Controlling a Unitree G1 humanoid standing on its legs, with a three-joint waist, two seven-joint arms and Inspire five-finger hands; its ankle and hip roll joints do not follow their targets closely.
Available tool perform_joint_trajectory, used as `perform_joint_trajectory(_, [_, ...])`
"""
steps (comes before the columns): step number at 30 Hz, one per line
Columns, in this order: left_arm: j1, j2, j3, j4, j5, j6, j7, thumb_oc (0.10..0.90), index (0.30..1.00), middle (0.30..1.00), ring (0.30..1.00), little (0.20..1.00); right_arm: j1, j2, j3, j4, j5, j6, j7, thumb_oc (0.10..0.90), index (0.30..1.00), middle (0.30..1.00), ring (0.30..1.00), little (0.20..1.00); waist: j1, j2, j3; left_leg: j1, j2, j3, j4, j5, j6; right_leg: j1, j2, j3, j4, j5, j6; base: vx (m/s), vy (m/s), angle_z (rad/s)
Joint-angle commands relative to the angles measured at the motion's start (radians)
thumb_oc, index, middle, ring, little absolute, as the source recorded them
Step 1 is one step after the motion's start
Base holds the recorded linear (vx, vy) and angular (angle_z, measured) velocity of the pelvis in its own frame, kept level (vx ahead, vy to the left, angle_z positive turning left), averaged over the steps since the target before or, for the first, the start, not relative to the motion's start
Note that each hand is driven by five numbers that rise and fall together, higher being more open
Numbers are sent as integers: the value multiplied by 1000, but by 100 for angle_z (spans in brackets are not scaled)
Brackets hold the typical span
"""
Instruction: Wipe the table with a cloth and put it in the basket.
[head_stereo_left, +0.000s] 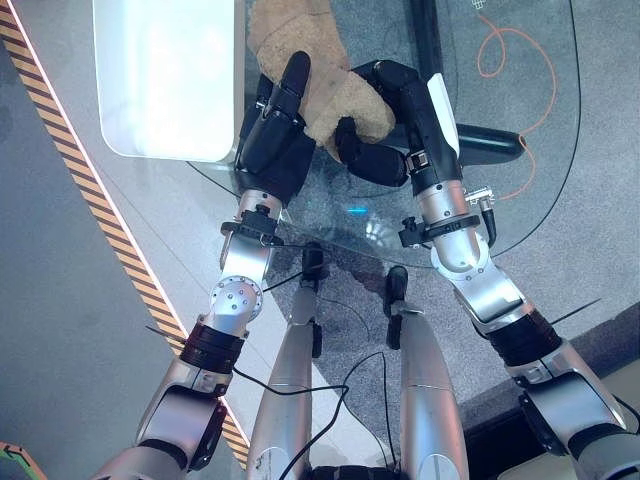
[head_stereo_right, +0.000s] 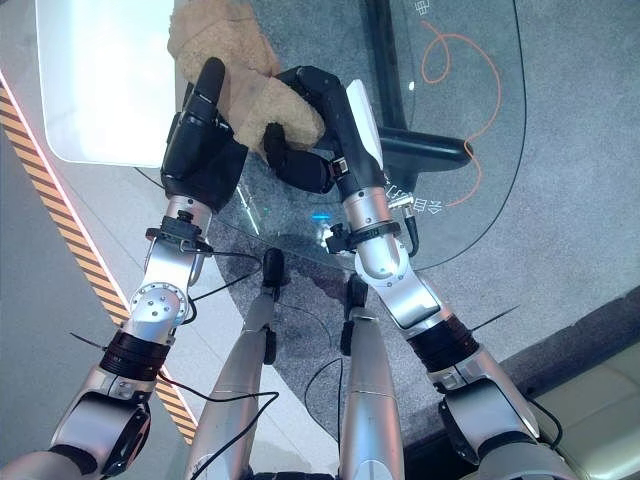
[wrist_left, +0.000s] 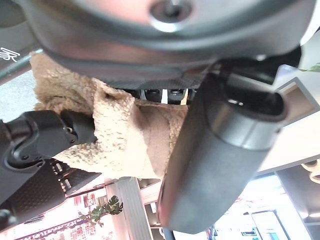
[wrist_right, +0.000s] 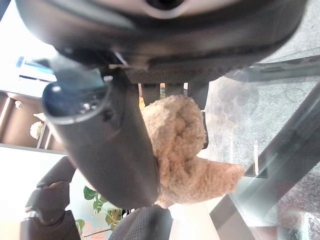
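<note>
A tan fuzzy cloth (head_stereo_left: 310, 60) is bunched up over the near part of the glass table (head_stereo_left: 545, 190), and only my right hand holds it. My left hand (head_stereo_left: 272, 140) rests open against its left side, with the thumb (head_stereo_left: 295, 78) pressed up against the cloth (wrist_left: 125, 135). From the right, my right hand (head_stereo_left: 395, 105) curls its fingers (head_stereo_left: 352, 150) round the lower lobe of the cloth (wrist_right: 182, 145). The two hands sit close together, almost touching. The cloth's far end lies loose beyond the hands.
A bright white rectangular patch (head_stereo_left: 170, 80) covers the table's left part. Under the glass run a black table base (head_stereo_left: 490, 145) and an orange cable (head_stereo_left: 520, 60) on grey carpet. Yellow-black striped tape (head_stereo_left: 110, 225) crosses the floor at the left.
</note>
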Motion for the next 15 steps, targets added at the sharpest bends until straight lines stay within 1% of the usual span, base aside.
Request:
perform_joint_trajectory(1, [-148,-7,19,-85,45,-55,-107,800,900,900,900,900,-171,53,17,-167,-8,-74,46,100,300,300,300,200,9,-27,-26,35,-24,26,130,-192,28,89,-37,2,-321,215,69,0,0,0])
perform_joint_trajectory(4, [-147,0,21,-88,73,-66,-96,800,900,900,900,900,-170,45,20,-163,-8,-68,61,100,300,300,300,200,11,-26,-26,41,-25,25,132,-200,28,94,-37,-1,-319,207,69,0,0,0])
perform_joint_trajectory(9, [-153,17,28,-88,113,-101,-90,800,900,900,900,900,-176,28,20,-166,1,-55,88,100,300,300,300,200,11,-27,-26,33,-25,23,131,-192,28,87,-37,-1,-319,213,68,0,0,0])
perform_joint_trajectory(13, [-156,21,30,-93,140,-116,-82,800,900,900,900,900,-178,22,21,-161,7,-57,103,100,300,300,300,200,13,-28,-26,34,-27,22,129,-191,27,89,-37,-3,-322,213,69,0,0,0])
perform_joint_trajectory(14, [-156,22,29,-96,146,-123,-78,493,636,636,636,593,-180,21,22,-161,7,-57,105,100,300,300,300,200,13,-29,-26,33,-27,22,130,-191,27,87,-37,-3,-320,213,69,0,0,0])
perform_joint_trajectory(15, [-155,22,31,-98,147,-129,-78,251,429,429,429,351,-180,21,22,-163,6,-55,107,100,300,300,300,200,14,-29,-26,33,-27,21,130,-191,27,87,-36,-3,-320,213,69,0,0,0])
